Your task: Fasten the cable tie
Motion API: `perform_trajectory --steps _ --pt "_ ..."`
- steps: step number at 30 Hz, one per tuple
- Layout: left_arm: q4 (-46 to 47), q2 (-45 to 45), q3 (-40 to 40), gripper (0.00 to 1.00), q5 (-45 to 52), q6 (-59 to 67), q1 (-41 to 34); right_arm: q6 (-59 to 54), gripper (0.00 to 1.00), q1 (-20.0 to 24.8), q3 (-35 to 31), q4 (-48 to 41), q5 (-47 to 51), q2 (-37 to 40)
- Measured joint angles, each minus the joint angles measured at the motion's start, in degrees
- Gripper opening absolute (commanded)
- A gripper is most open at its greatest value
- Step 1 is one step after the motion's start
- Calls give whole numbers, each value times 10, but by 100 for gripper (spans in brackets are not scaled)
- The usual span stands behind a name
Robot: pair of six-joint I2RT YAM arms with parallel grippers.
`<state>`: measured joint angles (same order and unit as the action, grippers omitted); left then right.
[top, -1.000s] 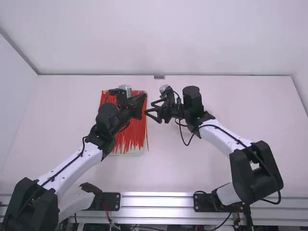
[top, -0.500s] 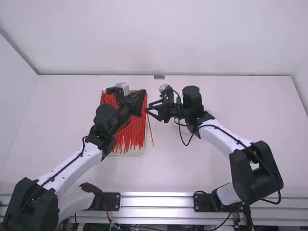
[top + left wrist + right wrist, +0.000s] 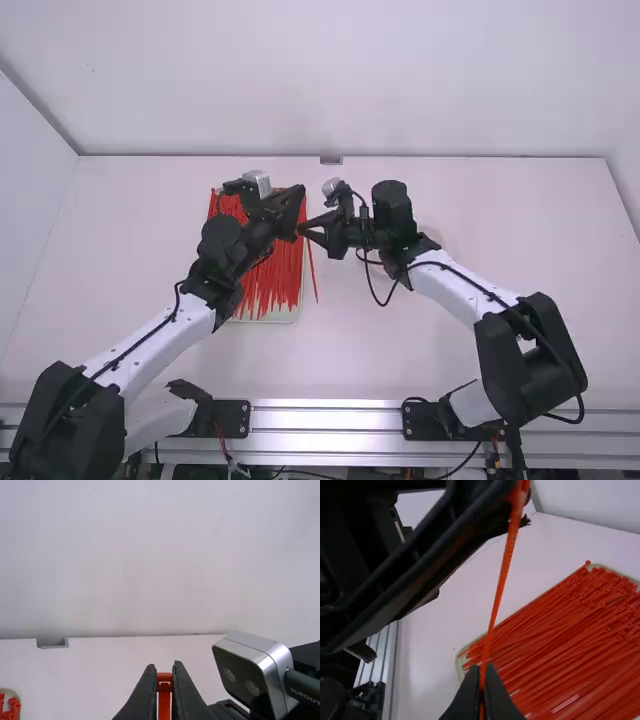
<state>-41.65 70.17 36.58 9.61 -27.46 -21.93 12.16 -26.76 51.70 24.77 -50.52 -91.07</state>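
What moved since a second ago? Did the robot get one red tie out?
Yes. One tie has come clear of the pile and now hangs beside the tray. It is pinched by the left gripper and the right gripper. The right gripper slid a little toward the left one. The tray, the pile and the left arm stayed about where they were.

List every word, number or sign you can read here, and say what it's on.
Pale print on the black housing beside the silver camera: cut off at the edge, roughly "SURGU…".
Held tie, loose ties, table: no text on any of them.
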Motion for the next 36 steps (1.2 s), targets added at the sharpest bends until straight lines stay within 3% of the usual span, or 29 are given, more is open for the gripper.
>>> perform_trajectory --steps 1,8,11,16,22,29,32,36 --pt "0 0 0 7 0 0 0 0 0 0 0 0 0 0" --pt "-21 0 0 55 -3 10 0 -14 0 11 0 2 -3 0" --pt "-38 0 0 64 30 43 3 -28 0 25 0 2 -9 0" --pt "-12 0 6 73 104 79 32 -50 0 54 0 2 -33 0" --pt "45 2 63 84 245 111 123 -83 0 101 12 2 -99 0" --pt "57 37 126 91 412 135 177 -107 0 126 38 2 -165 0" --pt "58 69 153 92 473 148 177 -122 0 122 45 2 -186 0" --pt "57 127 196 86 563 157 177 -144 0 114 52 3 -201 0"
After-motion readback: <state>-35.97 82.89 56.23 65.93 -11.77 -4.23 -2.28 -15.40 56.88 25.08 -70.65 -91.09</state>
